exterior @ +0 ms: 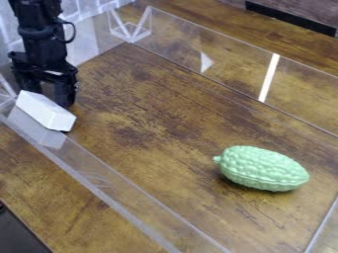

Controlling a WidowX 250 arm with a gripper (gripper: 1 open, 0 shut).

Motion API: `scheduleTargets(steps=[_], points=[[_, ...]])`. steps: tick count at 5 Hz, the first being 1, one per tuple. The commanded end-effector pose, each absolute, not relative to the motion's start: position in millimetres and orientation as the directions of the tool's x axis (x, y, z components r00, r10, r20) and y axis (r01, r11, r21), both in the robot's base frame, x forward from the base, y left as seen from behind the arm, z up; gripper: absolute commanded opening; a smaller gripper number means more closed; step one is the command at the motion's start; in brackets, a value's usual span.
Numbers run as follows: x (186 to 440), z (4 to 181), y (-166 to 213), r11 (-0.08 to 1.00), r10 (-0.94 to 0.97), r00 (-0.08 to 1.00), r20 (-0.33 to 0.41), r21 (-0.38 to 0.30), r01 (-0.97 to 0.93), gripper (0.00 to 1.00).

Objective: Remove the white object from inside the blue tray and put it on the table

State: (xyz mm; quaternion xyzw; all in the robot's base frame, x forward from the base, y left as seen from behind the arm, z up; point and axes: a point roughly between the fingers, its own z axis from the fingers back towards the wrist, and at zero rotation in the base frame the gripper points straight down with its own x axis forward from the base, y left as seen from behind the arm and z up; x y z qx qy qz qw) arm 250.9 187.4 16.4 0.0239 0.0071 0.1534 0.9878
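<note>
The white object (43, 111), a small rectangular block, lies tipped on its side on the dark wood table (158, 114) at the far left. Just behind it, my black gripper (43, 94) points down. Its jaws stand open, with the fingers (65, 91) apart and nothing between them. The block sits at the foot of the fingers; I cannot tell whether it touches them. The blue tray is out of view.
A bumpy green oval fruit (262, 168) rests on the table at the right. Clear plastic panels (93, 173) run along the front left and across the back (271, 74), walling in the wooden surface.
</note>
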Motion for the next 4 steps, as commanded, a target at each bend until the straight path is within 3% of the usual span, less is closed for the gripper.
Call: scheduleTargets(steps=[1,2,3,4], points=[[254.7,32.4,191.7,0.945,0.317,0.948,0.036,0.069,-0.319,1.0],[258.2,34.5,190.0,0.946,0.314,0.949,0.035,0.076,-0.316,0.0],[260.7,36.0,187.5,0.948,0.303,0.952,0.034,0.085,-0.305,0.0],[263.4,48.7,182.4,0.951,0.294,0.955,0.046,0.088,-0.297,0.0]])
